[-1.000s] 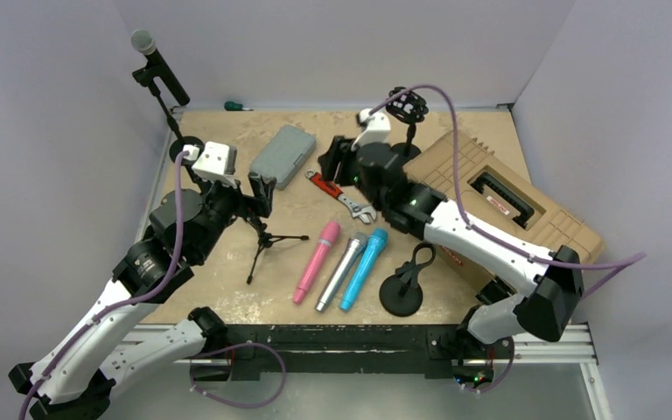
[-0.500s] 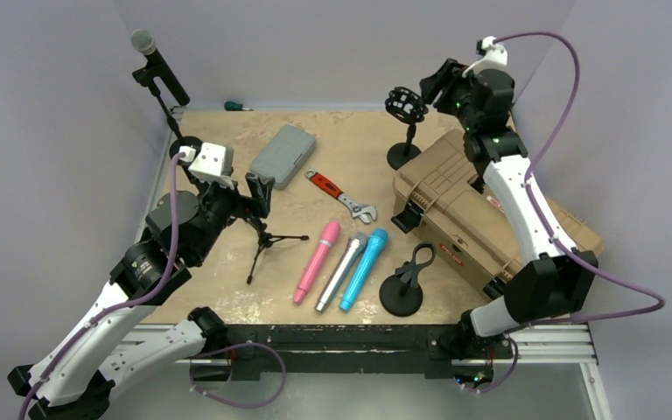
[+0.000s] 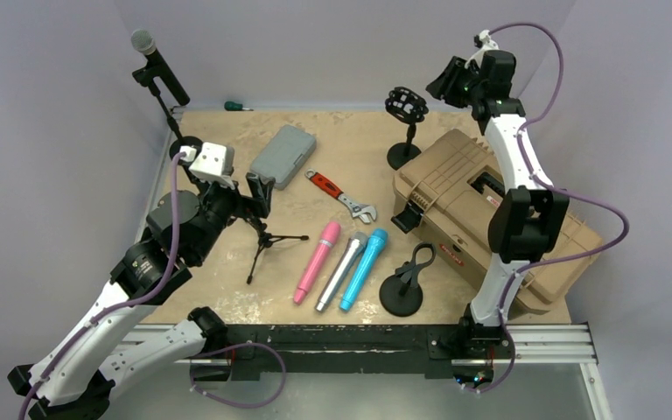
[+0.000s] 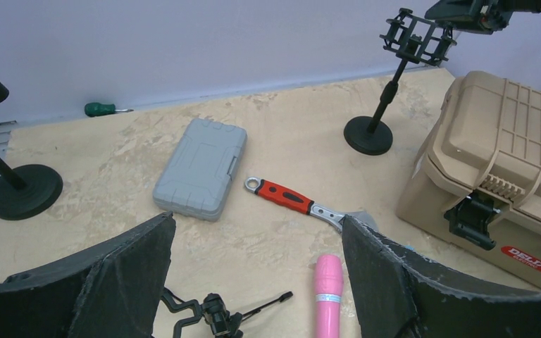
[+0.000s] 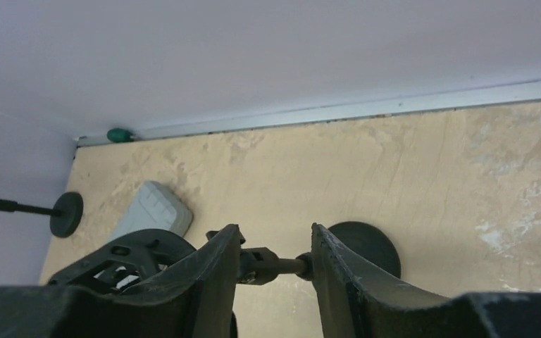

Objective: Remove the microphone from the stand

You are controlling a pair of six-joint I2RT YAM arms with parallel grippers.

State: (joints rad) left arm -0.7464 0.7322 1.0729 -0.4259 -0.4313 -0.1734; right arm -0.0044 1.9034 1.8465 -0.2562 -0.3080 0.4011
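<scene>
R arm is being swung fast. 1 s ago it was held high over table centre, beside the red-handled adjustable wrench (image 3: 341,196). Now it is being held high at far right, w/ the right gripper (image 3: 449,81) near the black shock-mount stand (image 3: 407,105), which is carrying no mic. In wrist view its fingers (image 5: 204,282) are being kept at a narrow gap, w/ the stand rod showing betw. them; nothing is being gripped.

L arm is unchanged: the left gripper (image 4: 256,222) is being held wide and empty above the small black tripod (image 3: 265,239).

The black handheld microphone w/ grey mesh head (image 3: 159,63) is still being held in the clip of the tall black stand (image 4: 25,191) at far left corner, untouched.

Judgement: the swing is not bringing R arm nearer the mic. Removal is not begun; L arm is better placed.
</scene>
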